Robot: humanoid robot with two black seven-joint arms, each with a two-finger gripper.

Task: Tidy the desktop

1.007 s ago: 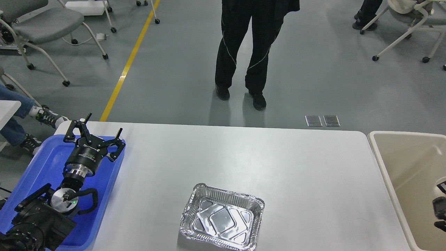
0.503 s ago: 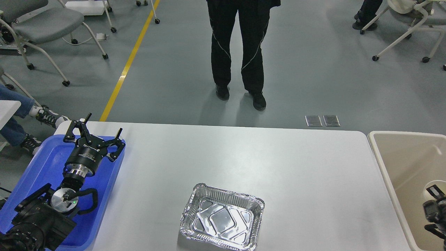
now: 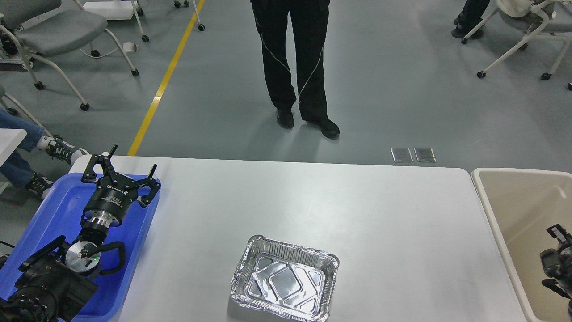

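One item only is being shown on the desktop (image 3: 357,210): a foil tray (image 3: 284,285), empty and upright, lying low in the frame just left of centre, well apart from both arms. The desktop itself is being seen as a broad white slab filling the lower half of the frame, otherwise bare.

Over the past second the foil tray is being left untouched. The change is being registered at the lower right edge of the frame, where the right gripper (image 3: 557,263) is being brought a little further into view over the beige bin (image 3: 485,210) than it was a second ago. Its fingers are dark and cut by the frame edge, so how far apart they stand cannot be told, and nothing can be seen in them.

At the lower left, the left gripper (image 3: 121,175) is being held in the same pose as before above the blue tray (image 3: 42,223), its fingers spread wide and holding nothing.

Beyond the table, at the upper centre of the frame, a person in black trousers (image 3: 292,62) is being shifted slightly leftward, and chairs (image 3: 53,31) are being shown at the upper corners.

For the task, the shifting right arm is being read as the likely start of a reach toward the foil tray, the one object remaining to be cleared; this is a judgement, not an observation.
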